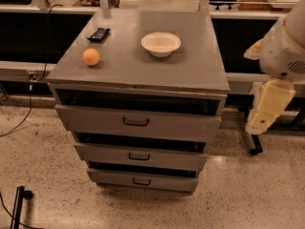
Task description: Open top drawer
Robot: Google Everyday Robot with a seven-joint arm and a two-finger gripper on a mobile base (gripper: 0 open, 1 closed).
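Top drawer (pixel 95 120): tallest grey front of three, small dark centre handle (pixel 136 122). It is pulled part-way out, with a dark gap showing between its front panel and the cabinet's top edge. It lies to the left of the hand in view, lower than the hand, well apart from it.

Middle drawer (pixel 105 154) and bottom drawer (pixel 109 177): shallower fronts, each also standing slightly out, left of the hand and lower.

Surface (pixel 190 70) of the cabinet: left of and below the hand. On it are a white bowl (pixel 161 43), the item nearest the hand, an orange (pixel 91 57) farther left, and a small dark flat object (pixel 99 34) behind the orange.

Hand (pixel 259 120): cream-coloured, hanging downward off the white arm (pixel 286 46) at the right edge of view, beside the cabinet's right side and touching nothing. It is wide open. It holds nothing visible.

Floor (pixel 47 175): speckled, below the hand.
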